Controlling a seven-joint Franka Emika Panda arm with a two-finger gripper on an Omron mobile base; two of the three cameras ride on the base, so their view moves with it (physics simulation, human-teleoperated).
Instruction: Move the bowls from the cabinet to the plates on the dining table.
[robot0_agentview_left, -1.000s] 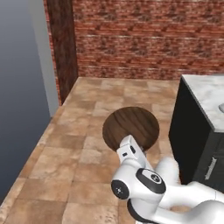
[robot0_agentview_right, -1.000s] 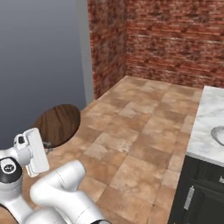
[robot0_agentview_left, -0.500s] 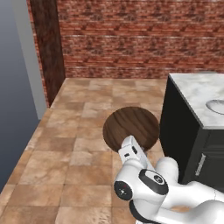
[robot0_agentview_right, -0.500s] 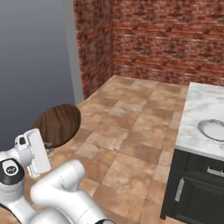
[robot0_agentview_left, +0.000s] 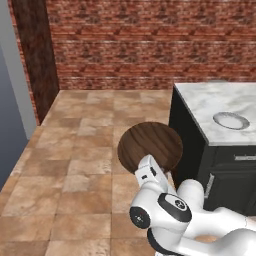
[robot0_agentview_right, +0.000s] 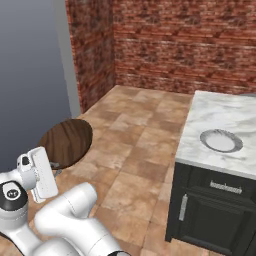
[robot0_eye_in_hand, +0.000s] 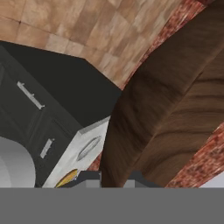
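Currently gripper clamped on rim of wooden bowl, carried above tile floor beside dining table.

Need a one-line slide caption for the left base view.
Gripper carries a wooden bowl toward the marble table holding a pale plate.

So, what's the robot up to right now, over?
Gripper shut on wooden bowl. Pale plate waiting on marble dining table. Nothing between them.
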